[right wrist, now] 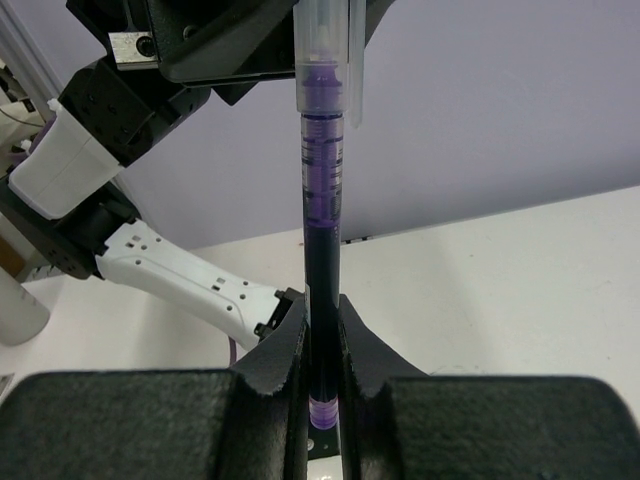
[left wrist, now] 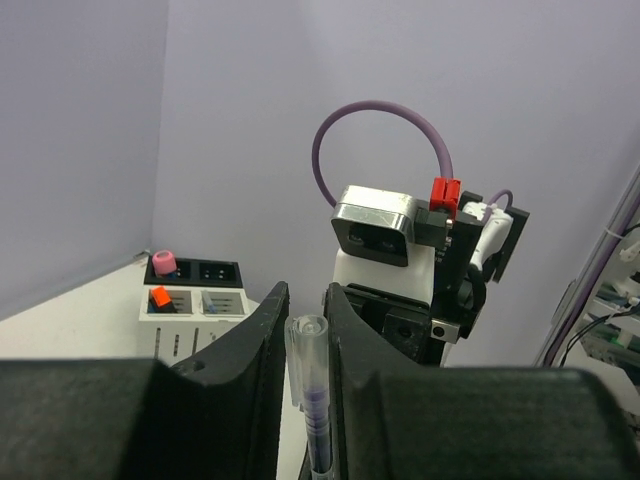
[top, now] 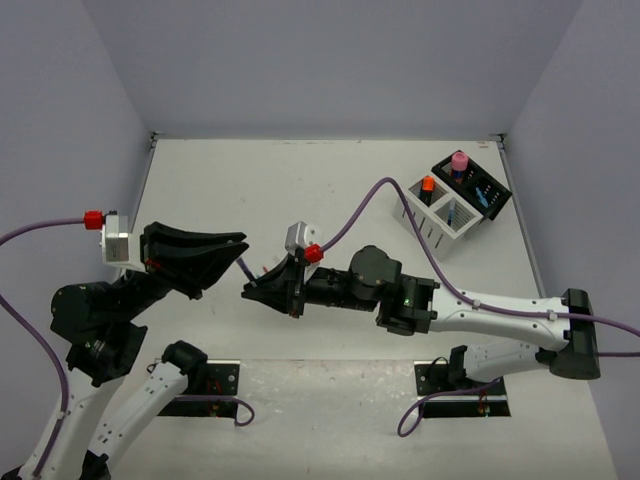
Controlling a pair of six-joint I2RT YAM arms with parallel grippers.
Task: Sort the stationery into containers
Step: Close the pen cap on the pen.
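Observation:
A thin dark purple pen [right wrist: 322, 200] with a clear cap hangs in the air between the two grippers [top: 246, 270]. My right gripper [right wrist: 322, 320] is shut on its lower barrel. My left gripper [left wrist: 307, 320] is shut on the capped end of the pen [left wrist: 315, 400], a finger pressed against each side. At the far right stand the white container [top: 425, 225] and the black container [top: 497, 195]. A pink cylinder [top: 459, 160] stands in the black one. An orange-capped highlighter [top: 427, 184] and a blue pen [top: 452, 212] are in the white one.
The containers also show in the left wrist view, white [left wrist: 190, 335] in front of black [left wrist: 190, 262]. The right arm [top: 480, 310] stretches across the near table. Purple cables [top: 370, 200] loop over the middle. Grey walls close in the table.

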